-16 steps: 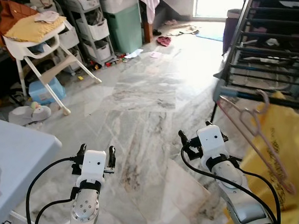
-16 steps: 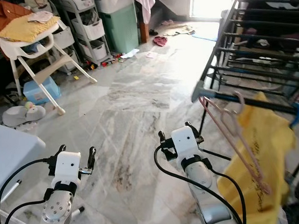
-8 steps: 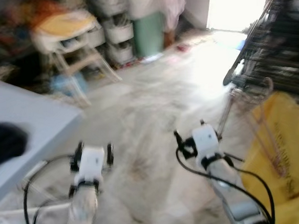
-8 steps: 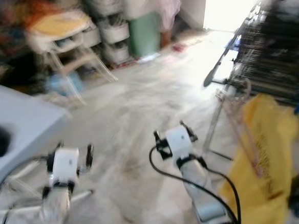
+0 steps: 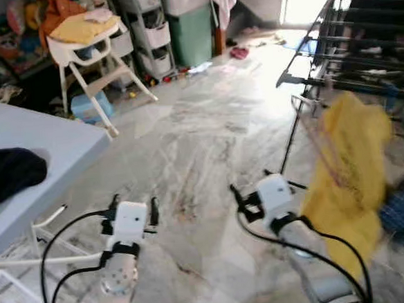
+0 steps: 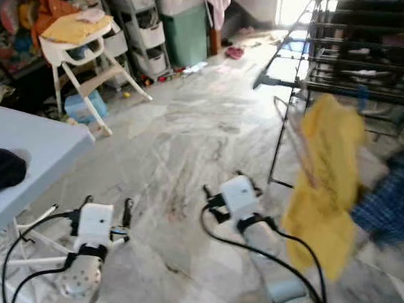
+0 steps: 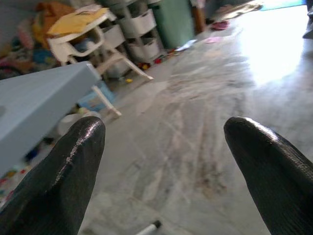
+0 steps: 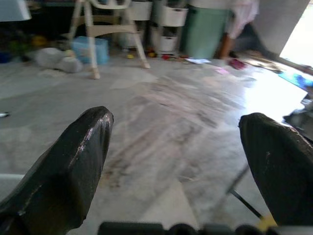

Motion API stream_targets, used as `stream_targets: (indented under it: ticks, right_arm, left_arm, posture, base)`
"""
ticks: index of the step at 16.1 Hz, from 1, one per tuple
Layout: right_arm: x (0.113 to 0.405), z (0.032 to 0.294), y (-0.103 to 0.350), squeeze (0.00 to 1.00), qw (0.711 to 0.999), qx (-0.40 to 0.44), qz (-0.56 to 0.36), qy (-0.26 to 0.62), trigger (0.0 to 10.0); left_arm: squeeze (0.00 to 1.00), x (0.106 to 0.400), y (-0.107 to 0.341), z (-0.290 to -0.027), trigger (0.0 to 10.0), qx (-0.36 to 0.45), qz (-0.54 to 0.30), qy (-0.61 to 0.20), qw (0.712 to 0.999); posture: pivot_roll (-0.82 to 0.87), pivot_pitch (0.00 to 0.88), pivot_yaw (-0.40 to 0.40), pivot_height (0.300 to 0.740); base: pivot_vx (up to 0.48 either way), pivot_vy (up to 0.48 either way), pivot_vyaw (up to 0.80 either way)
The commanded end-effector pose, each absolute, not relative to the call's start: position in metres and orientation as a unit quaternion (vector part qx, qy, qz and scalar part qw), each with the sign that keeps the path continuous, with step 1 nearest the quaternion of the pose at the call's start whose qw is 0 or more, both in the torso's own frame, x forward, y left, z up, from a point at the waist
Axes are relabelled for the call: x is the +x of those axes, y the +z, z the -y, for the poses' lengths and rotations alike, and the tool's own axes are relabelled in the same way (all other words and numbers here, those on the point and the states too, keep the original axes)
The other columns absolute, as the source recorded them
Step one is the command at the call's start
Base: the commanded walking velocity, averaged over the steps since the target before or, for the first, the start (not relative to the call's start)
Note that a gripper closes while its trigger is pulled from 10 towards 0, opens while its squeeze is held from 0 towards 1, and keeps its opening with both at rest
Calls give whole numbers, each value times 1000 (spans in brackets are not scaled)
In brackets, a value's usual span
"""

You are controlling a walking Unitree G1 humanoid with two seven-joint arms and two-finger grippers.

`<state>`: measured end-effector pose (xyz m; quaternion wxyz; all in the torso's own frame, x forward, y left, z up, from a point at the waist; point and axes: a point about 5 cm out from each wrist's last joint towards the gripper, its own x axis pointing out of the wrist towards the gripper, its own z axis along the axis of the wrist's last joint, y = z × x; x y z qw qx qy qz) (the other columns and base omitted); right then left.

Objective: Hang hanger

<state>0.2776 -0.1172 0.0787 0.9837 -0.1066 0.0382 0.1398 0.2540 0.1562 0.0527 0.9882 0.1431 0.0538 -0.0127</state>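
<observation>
Both grippers empty, fingers spread apart: left gripper [image 5: 131,205], right gripper [image 5: 260,189]. Thin pink wire hanger [image 5: 319,143] hanging near-vertical on black metal drying rack [image 5: 361,50], two o'clock off right gripper, closer arm.

A grey-veined pale marble floor [image 5: 201,138] is seen, with a yellow cloth [image 5: 349,176] behind a pink hanger [image 5: 323,150] at three o'clock, hung from a black rack [image 5: 361,50]. At nine o'clock a light blue table [image 5: 42,152] bears a black cloth [image 5: 6,175]; at eleven a white high chair [image 5: 88,55] is topped with yellow, and a teal bin [image 5: 194,34] stands at twelve.
</observation>
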Motion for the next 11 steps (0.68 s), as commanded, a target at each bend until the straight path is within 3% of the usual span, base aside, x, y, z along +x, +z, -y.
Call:
stream_targets:
  ticks: [1,5,9,11]
  right_arm:
    - [280,109,86,0,983,-99,-24,152,10000]
    - [281,111,85,0,983,-101,-26,154,10000]
    - [282,109,84,0,978,-109,-29,177,10000]
    - [284,108,86,0,976,-111,-27,184,10000]
  left_arm:
    - [0,255,53,-165,10000,155,-54,-3,986]
    - [0,255,52,-164,10000,154,-54,-2,987]
    - [0,250,48,-161,10000,143,-57,16,988]
    - [0,247,45,-160,10000,136,-64,27,988]
  posture:
    - [-77,0,73,740]
    - [-72,0,61,740]
    - [-52,0,-5,740]
    - [-45,0,-18,740]
  base:
    - [-307,0,0]
    - [-307,0,0]
    - [-260,0,0]
    - [0,0,0]
